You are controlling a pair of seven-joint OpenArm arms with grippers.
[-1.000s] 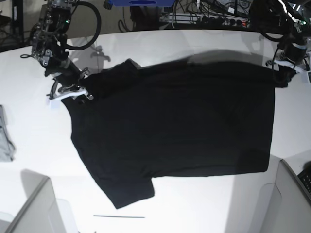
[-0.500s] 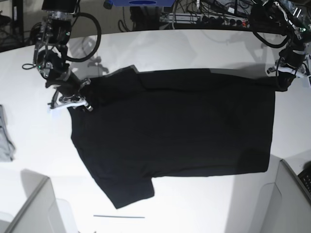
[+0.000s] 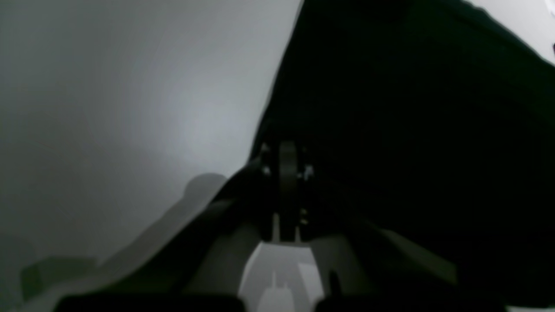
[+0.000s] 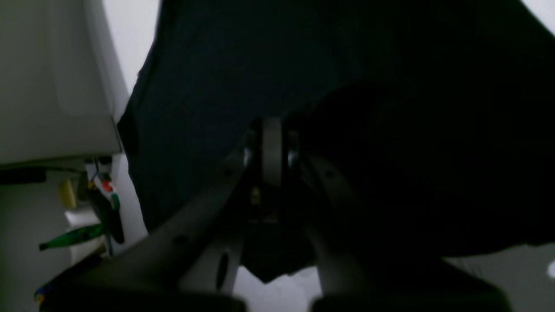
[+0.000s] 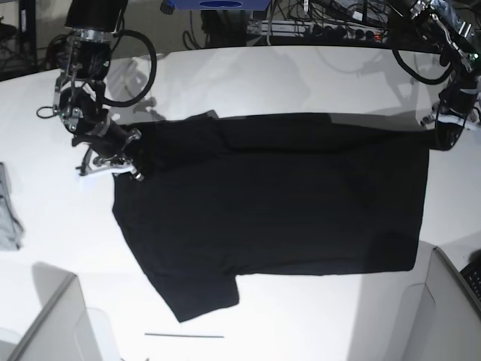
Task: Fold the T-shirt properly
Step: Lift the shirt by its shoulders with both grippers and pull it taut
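White table point(image 5: 301, 75) — cables point(image 5: 316, 26) behind, T-shirt point(image 5: 278, 203) spread.

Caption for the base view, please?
Both grippers, left gripper and right gripper, clamp the black T-shirt's far edge.

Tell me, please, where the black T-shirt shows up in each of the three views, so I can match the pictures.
Base: the T-shirt lies spread over the middle of the white table.
Left wrist: it fills the right half, the left gripper shut on its edge.
Right wrist: it fills the centre and right, the right gripper shut on it.
Shared landmark: the white table beside the cloth.
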